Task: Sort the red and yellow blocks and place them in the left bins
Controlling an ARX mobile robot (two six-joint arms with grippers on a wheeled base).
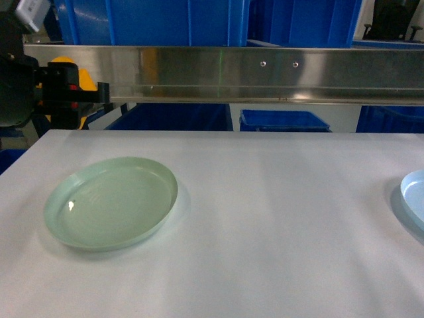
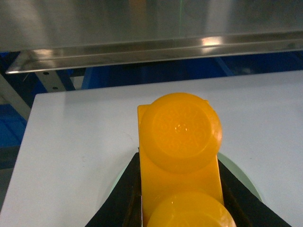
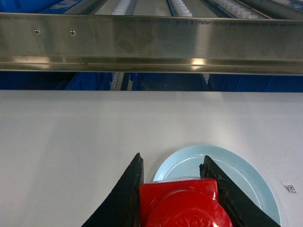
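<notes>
My left gripper (image 2: 179, 161) is shut on a glossy yellow brick (image 2: 182, 137) with two round studs, its black fingers (image 2: 124, 194) pressing both sides. In the head view that gripper (image 1: 74, 93) hangs at the far left edge beyond the table, and the yellow brick (image 1: 61, 64) peeks out behind it. My right gripper (image 3: 173, 163) is shut on a red brick (image 3: 182, 203), above a pale blue plate (image 3: 246, 175); this gripper is out of the head view. A large blue crate (image 1: 152, 20) stands behind the steel rail at the upper left.
A pale green round dish (image 1: 112, 202) lies on the white table (image 1: 278, 218) at the left; the pale blue plate (image 1: 414, 195) lies at the right edge. A steel rail (image 1: 265, 73) crosses the back. More blue crates (image 1: 285, 120) sit below and behind it.
</notes>
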